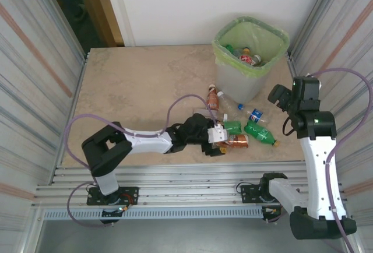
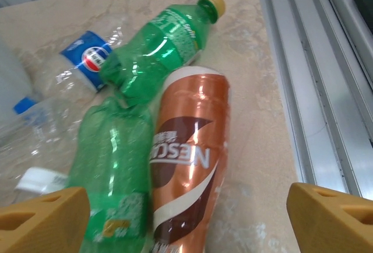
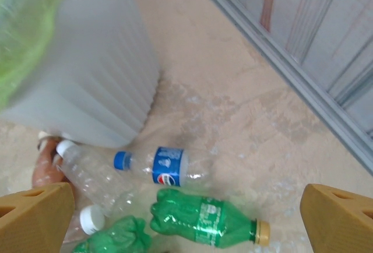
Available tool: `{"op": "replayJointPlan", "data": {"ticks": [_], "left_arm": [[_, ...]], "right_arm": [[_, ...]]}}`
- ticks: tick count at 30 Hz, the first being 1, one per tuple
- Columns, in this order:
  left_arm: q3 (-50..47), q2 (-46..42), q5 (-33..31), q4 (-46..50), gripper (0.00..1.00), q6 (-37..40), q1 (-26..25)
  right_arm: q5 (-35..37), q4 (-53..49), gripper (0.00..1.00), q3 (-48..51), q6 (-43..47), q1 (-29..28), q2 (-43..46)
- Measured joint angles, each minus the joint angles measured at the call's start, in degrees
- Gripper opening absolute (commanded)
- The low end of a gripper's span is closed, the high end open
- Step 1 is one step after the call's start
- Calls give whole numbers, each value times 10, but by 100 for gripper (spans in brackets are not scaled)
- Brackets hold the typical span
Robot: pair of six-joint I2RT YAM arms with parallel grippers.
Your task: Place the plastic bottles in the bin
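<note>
Fingers point(image 3: 35, 212) of the right gripper point(image 3: 186, 221) hang spread and empty beside the tall translucent grey bin point(image 1: 247, 84) with its green bag, above a clear blue-labelled plastic bottle point(image 3: 166, 167). Left gripper point(image 2: 186, 218) gapes astride a copper-brown bottle point(image 2: 189, 160) and crushed green bottle point(image 2: 113, 177), gripping neither; bare beige tabletop point(image 1: 134, 84) opens leftward.

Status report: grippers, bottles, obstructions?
Left gripper open over brown Nescafe bottle and crushed green bottle. Right gripper open, empty, near bin. Several bottles loose on table, some in bin. No obstruction seen.
</note>
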State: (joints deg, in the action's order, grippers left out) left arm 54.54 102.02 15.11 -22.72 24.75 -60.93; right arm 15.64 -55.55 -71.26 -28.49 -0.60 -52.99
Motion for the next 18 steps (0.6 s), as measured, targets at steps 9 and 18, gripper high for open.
{"op": "replayJointPlan", "data": {"ticks": [9,18], "left_arm": [[59,72,17,-3,78,5,-5],[97,120,33,5,73,8,-10]], "right_arm": [[-1,-7,98,38,-24,0,22],[-3,-7,98,41,-29,0,26]]}}
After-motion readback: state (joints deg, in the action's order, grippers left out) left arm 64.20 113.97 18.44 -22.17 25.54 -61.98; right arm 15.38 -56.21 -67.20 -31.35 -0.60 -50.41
